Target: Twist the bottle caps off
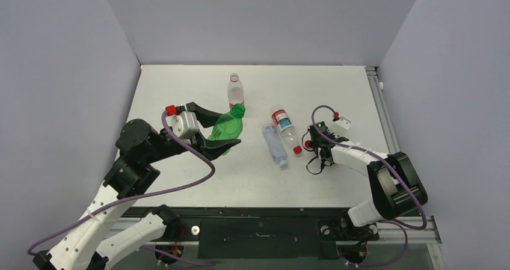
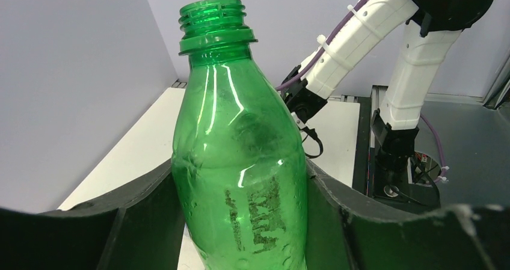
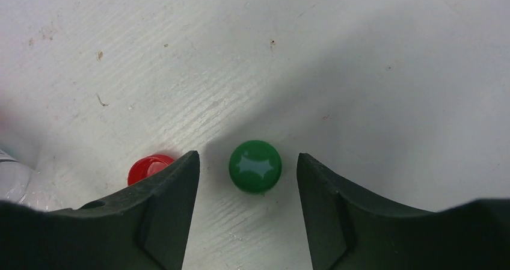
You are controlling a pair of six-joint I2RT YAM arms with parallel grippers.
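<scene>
One green cap point(image 3: 255, 166) sat flat on the table point(image 3: 373, 65), top face up. It lay squarely between the fingers of the right gripper point(image 3: 246, 159). Those fingers stood apart and touched it on neither side, with bare table showing both ways, so the cap was free of any grip. A round cap has no long side to line up with, so the fingers could close on it from any angle.

Just beside the green cap, past one finger and half hidden by it, was a red cap point(image 3: 148, 166). Whether it was on a neck or loose, I could not tell.

Further from the green cap, on the left arm's side, two bottles lay on the table: a red-label bottle point(image 1: 281, 124) and a pale bottle point(image 1: 273, 145). The right arm was plainly the nearer one to both.

Well apart from the green cap, the green bottle point(image 2: 228, 101) was raised off the table. Its neck was bare, threads showing, and it leaned toward the right arm. The left gripper point(image 2: 237, 174) was clamped around its belly, a finger pressed to each side. My call was that this bottle was finished and the next one belonged to the right arm's side.
</scene>
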